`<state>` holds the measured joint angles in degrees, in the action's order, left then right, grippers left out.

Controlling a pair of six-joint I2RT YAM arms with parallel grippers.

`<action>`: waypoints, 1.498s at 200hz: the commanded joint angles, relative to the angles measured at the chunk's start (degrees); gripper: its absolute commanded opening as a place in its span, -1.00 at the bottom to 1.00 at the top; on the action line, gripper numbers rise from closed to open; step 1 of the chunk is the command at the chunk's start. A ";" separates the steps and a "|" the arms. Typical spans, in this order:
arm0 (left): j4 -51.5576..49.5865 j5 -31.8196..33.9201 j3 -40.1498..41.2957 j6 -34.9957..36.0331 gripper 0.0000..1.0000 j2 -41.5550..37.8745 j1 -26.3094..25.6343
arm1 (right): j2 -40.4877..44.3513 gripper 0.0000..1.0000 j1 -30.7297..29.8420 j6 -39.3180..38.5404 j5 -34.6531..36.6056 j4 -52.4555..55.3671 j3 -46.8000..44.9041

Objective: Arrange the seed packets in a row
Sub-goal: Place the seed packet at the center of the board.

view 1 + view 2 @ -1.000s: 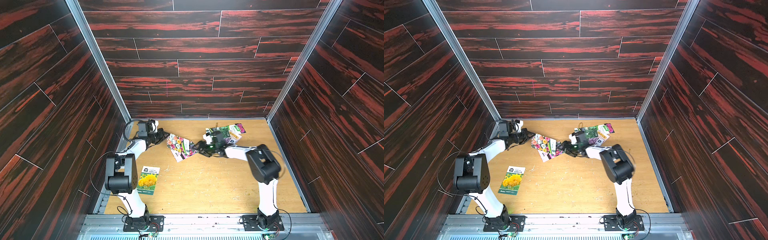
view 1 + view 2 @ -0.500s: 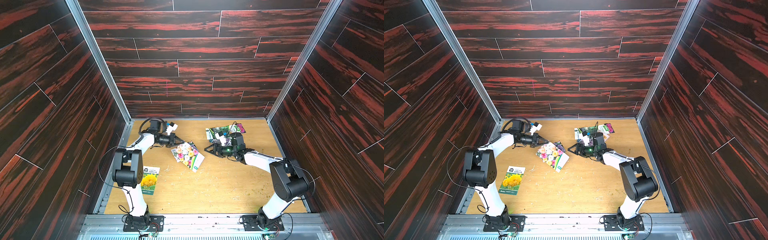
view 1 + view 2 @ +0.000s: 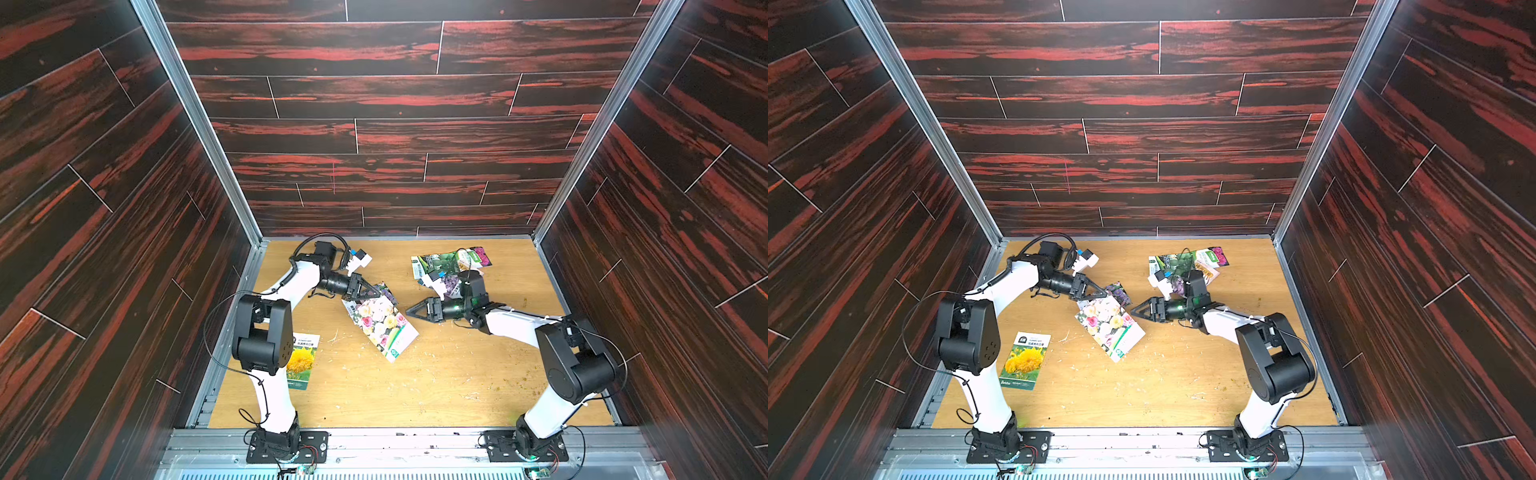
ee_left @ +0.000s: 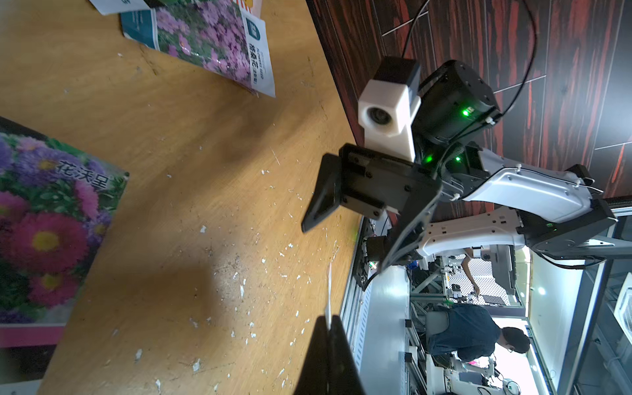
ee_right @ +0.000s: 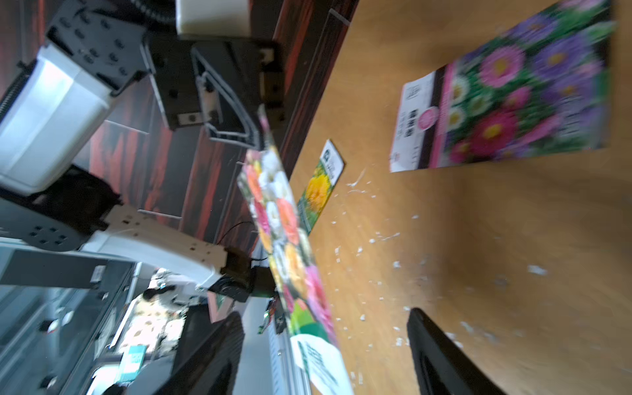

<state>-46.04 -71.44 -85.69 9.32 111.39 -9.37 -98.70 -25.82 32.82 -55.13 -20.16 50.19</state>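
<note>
Between left fingers (image 3: 364,288) hangs the flower packet (image 3: 380,323).

Pale wooden bench (image 3: 436,386): the near half is bare but for white scraps (image 3: 353,368) and the yellow-flower packet, so you have open passage there between the two arm bases.
Mixed-flower glossy paper packet (image 3: 380,324): pinched at one corner by your left tool (image 3: 374,293), raised and tilted across mid-bench. It bars the straight line between the tools.
Right tool (image 3: 409,310): jaws apart, just beside that packet's edge.
Purple-aster packet (image 3: 1120,293): flat, just beside the left tool's tip.
Heap of overlapping packets (image 3: 451,262): fills the far right area, partly behind your right wrist.
Yellow-flower packet (image 3: 1025,360): flat near the left wall, close by the left arm's elbow (image 3: 967,336).
Dark red wood-grain walls (image 3: 374,137): close you in on three sides.
</note>
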 commanded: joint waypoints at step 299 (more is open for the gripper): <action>14.11 84.10 24.25 -41.01 0.26 -53.84 3.68 | -12.00 -1.00 -45.73 45.40 77.39 -8.89 8.82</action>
<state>-29.43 10.66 -62.30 -30.48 59.77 -5.89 -109.30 -70.72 72.36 15.22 -33.39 57.52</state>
